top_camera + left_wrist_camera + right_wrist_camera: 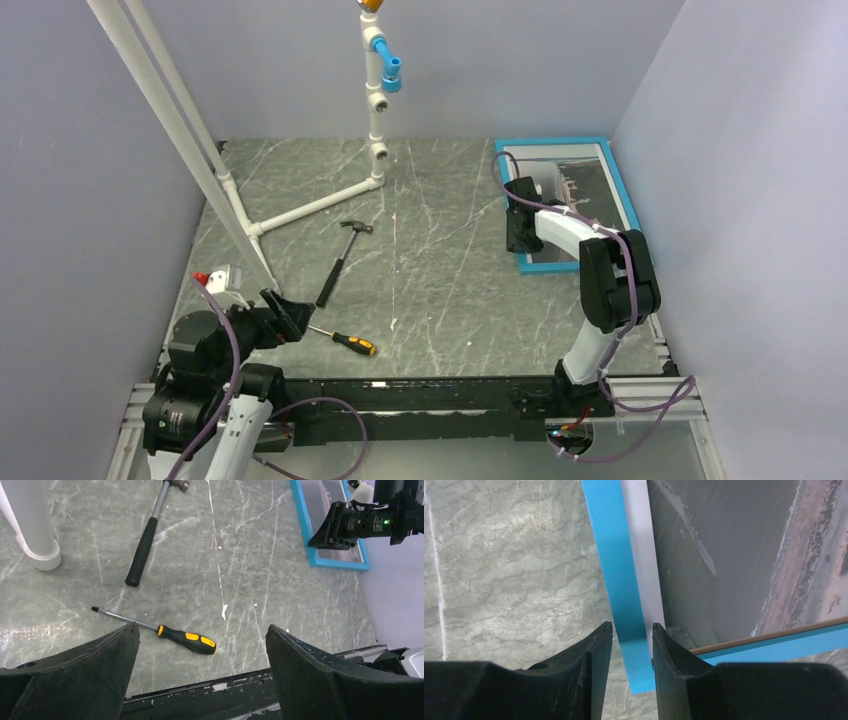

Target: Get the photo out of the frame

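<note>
The frame, turquoise-blue, lies flat at the table's far right with the photo inside it. In the right wrist view the photo shows a grey picture and a white border beside the frame's blue rail. My right gripper straddles that rail near the frame's corner. One finger stands outside the rail and the other over the white border, with a thin gap left at the outer finger. From above, the right gripper sits at the frame's near left corner. My left gripper stands wide open and holds nothing.
A hammer and a black-and-yellow screwdriver lie on the grey marble table between the arms. A white pipe stand rises at the back. A wall runs close along the frame's right side.
</note>
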